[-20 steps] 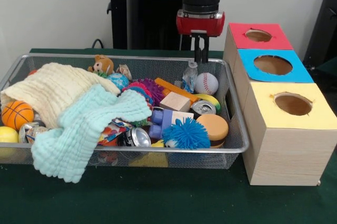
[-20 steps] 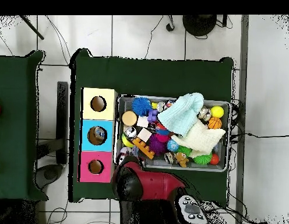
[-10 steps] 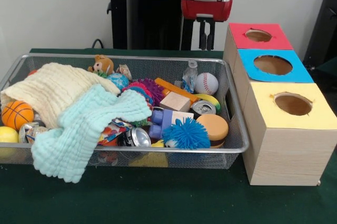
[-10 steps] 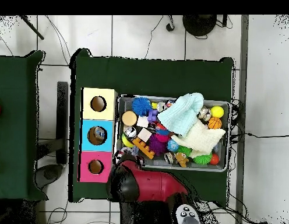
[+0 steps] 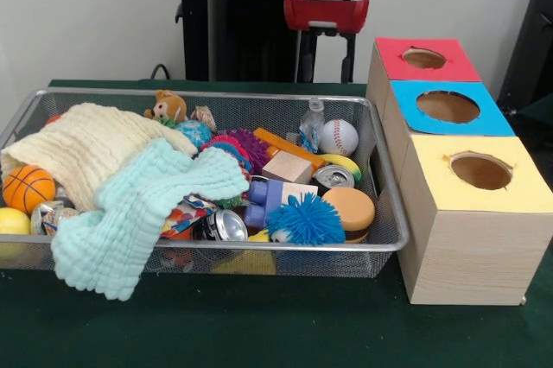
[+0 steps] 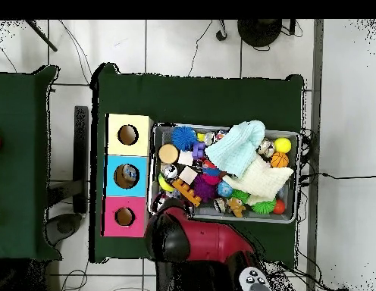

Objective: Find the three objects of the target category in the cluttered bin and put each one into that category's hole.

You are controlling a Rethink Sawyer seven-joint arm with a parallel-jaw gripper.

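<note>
The gripper [image 5: 324,57] hangs empty, fingers spread wide, above a clear bottle [image 5: 312,124] at the wire bin's [image 5: 207,95] two o'clock corner.

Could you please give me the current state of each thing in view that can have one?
gripper: open, empty, raised above the bin's far rim.
bin: full of clutter.
plastic bottle: upright in the bin beside the baseball.
drink can: on its side.
mint cloth: draped over the front rim.
three holes: open, unblocked.
</note>
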